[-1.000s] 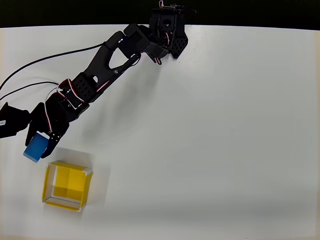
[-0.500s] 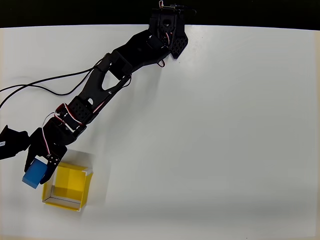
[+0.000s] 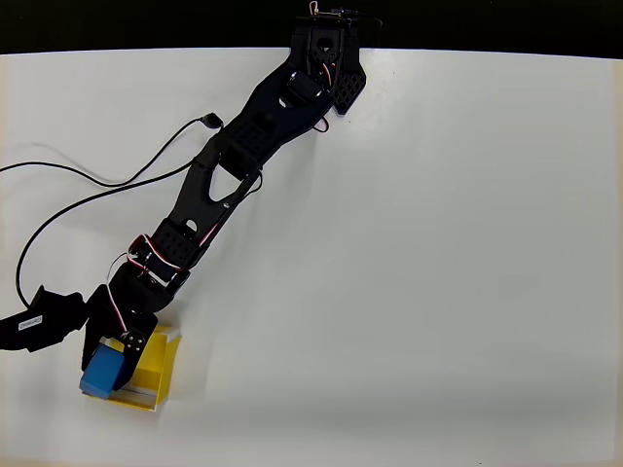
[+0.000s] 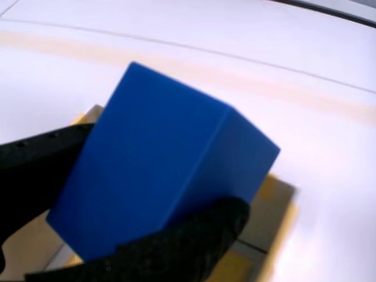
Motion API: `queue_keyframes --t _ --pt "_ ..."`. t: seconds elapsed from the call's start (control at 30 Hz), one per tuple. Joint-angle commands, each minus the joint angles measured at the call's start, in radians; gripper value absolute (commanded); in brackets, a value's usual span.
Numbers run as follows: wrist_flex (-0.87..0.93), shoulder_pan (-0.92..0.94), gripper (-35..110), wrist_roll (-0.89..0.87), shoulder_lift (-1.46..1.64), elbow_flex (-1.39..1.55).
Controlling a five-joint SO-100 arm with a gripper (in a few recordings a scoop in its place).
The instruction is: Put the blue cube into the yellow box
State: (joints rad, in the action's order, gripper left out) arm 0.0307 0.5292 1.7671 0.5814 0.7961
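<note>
In the overhead view the black arm stretches from the top centre down to the lower left, where my gripper [image 3: 105, 368] is shut on the blue cube [image 3: 101, 374]. The cube hangs over the left part of the yellow box [image 3: 158, 368], hiding much of it. Close up in the wrist view, the blue cube [image 4: 158, 164] is clamped between two black fingers [image 4: 194, 241], and parts of the yellow box [image 4: 267, 205] show beneath and behind it.
Black cables [image 3: 88, 185] loop over the white table [image 3: 409, 253] to the left of the arm. The arm's base [image 3: 326, 53] stands at the table's far edge. The table's white surface runs on below the box.
The arm has swung downward and extended, carrying the blue cube from beside the box's upper-left corner to over the box's left part. The box has not moved.
</note>
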Motion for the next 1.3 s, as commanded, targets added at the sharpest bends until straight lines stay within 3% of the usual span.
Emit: queue_keyframes --t 0.0,0.27,0.57,0.77,1.03,1.27 --pt "-0.046 -0.003 19 0.009 0.066 -0.144" --pt "-0.038 -0.005 20 -0.017 0.021 -0.141" --pt "-0.035 -0.006 39 -0.089 0.04 -0.094" --pt "-0.048 -0.008 34 -0.089 0.153 -0.02" --pt "0.103 -0.012 24 -0.089 0.465 0.104" --pt "0.169 -0.008 17 -0.103 0.822 0.433"
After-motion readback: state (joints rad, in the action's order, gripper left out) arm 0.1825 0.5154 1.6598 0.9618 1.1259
